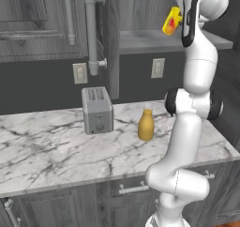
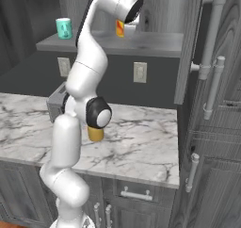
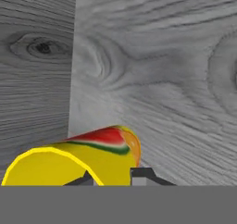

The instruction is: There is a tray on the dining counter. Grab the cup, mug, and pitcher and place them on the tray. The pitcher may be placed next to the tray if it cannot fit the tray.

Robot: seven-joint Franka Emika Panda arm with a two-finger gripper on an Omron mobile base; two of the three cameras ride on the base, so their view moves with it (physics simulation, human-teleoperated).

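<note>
In the left base view the white arm (image 1: 187, 127) rises from the lower right of the frame, bends at a dark elbow joint at mid-height, then stretches almost straight up to the top right corner. Beside its upper link, the yellow cup (image 1: 171, 20) with its red mark sits tilted just above the front of a grey shelf (image 1: 140, 41) in the upper middle. Below, the marble bench (image 1: 56, 146) fills the middle band; a grey toaster (image 1: 97, 109) stands upright at centre left, and the mustard pitcher (image 1: 146, 124) stands upright just right of it, clear of the arm.

In the right base view the arm (image 2: 75, 128) climbs from the lower left, folds at the dark joint in the centre left, and arches up and over to the top middle. The cup (image 2: 120, 28) shows at the top centre, directly under the wrist and over the shelf (image 2: 141, 43). The teal mug (image 2: 63, 28) stands on that shelf in the upper left, well apart from the cup. The pitcher (image 2: 96, 134) peeks out below the dark joint, mostly hidden behind the arm.

In the hand view the gripper (image 3: 111, 176) sits at the bottom centre, its fingers (image 3: 144, 173) drawn in against the cup (image 3: 78, 160), which lies across the lower left with its open rim toward the camera. Grey wood grain is behind it.
</note>
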